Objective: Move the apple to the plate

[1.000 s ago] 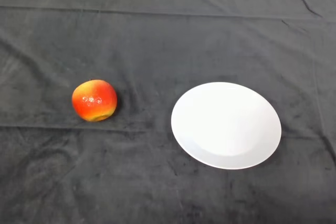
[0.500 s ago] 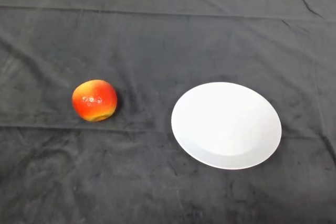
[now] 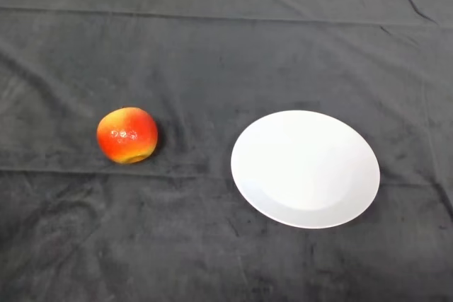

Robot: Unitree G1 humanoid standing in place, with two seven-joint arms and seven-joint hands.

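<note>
At the left of the frame, a little below the middle, the apple (image 3: 127,135) sits on the dark cloth (image 3: 212,47) that covers the worktop. Its skin is mostly red, turning to yellow at the top and along its lower right side, and small bright glints show on its upper face. It casts a faint shadow on the cloth to its right. It stands alone, with nothing touching it.

A long crease in the cloth runs across the frame just below the apple, and another runs straight across near the top.

To the right of centre lies the plate (image 3: 305,168), round, white and shallow, with its rim flat on the cloth. It carries nothing. The apple and the plate are well apart, with a stretch of bare cloth between them, so the apple is not yet on the plate.

In the upper right corner the cloth shows a few short wrinkles. No hand is in sight, so I cannot tell the state of its fingers.
</note>
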